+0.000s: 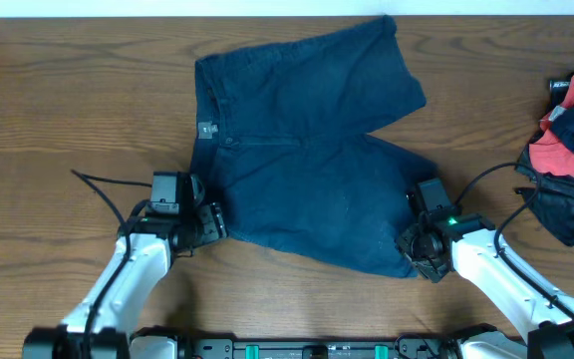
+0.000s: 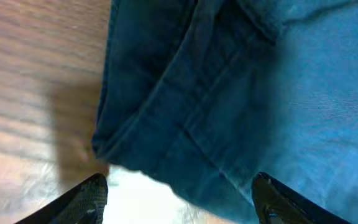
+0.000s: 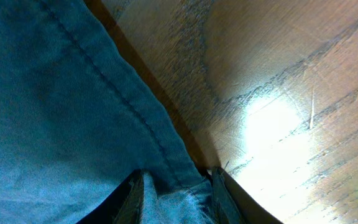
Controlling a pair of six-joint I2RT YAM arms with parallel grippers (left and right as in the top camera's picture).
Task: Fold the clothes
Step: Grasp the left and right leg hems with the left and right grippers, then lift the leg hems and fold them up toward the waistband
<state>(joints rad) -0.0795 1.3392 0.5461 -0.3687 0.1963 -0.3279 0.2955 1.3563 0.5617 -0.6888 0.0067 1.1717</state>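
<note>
The brown wood-grain table (image 1: 38, 90) fills the overhead view, with a pale strip (image 1: 167, 8) along its far edge. The dark navy-blue fabric shorts (image 1: 297, 150) lie spread flat in the middle, waistband to the left and two wide legs reaching right. Left of the shorts, a thin black cable (image 1: 83, 178) trails over the wood. The left gripper (image 1: 207, 221) sits at the shorts' near waistband corner. The right gripper (image 1: 414, 249) sits at the near leg's hem corner. Well right of the shorts lies a heap of red and dark cloth (image 1: 571, 150).

Only the left wrist view shows that gripper's black fingers (image 2: 92, 196) spread wide, with the folded waistband seam just beyond them. Only the right wrist view shows its fingers (image 3: 129, 202) part open, closing on the stitched hem corner, and scratched, glare-lit wood beside the shorts.
</note>
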